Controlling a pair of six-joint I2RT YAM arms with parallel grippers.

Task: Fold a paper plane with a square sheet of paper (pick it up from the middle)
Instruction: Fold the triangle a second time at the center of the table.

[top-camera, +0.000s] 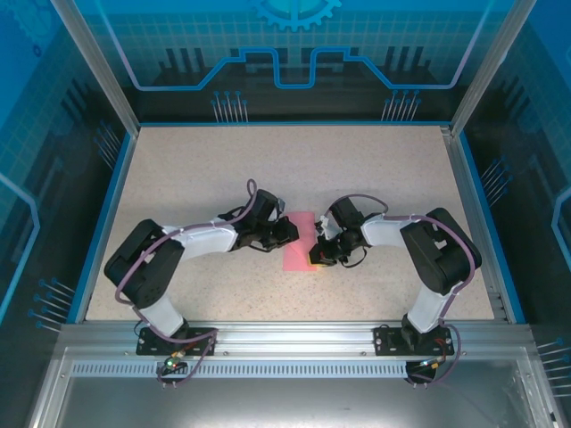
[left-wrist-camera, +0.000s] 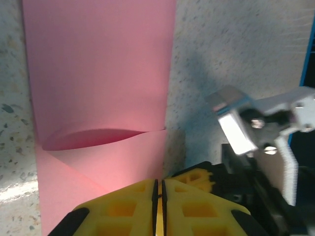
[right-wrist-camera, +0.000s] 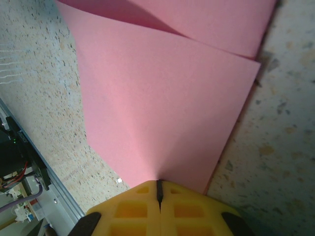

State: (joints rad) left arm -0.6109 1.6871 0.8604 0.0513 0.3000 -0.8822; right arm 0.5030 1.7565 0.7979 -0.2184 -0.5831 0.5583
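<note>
The square sheet of paper (top-camera: pixel 302 234) lies pink-red on the table's middle between both grippers, doubled over with one layer bowing up off the other. In the left wrist view the paper (left-wrist-camera: pixel 98 73) shows a curved open flap edge. My left gripper (left-wrist-camera: pixel 158 181) (top-camera: pixel 287 234) sits at the sheet's left side, pads a hair apart with no pink between them. My right gripper (right-wrist-camera: pixel 158 182) (top-camera: pixel 318 256) is shut on the near edge of the paper (right-wrist-camera: pixel 162 98), a soft crease running out from its tip. Its yellow finger (left-wrist-camera: pixel 199 176) shows beside the left one.
The speckled beige table (top-camera: pixel 223 169) has a blue rim and dark blue walls on three sides. An aluminium rail (top-camera: pixel 285 334) runs along the near edge at the arm bases. The right arm's white and metal wrist (left-wrist-camera: pixel 236 128) hangs close to the left fingers.
</note>
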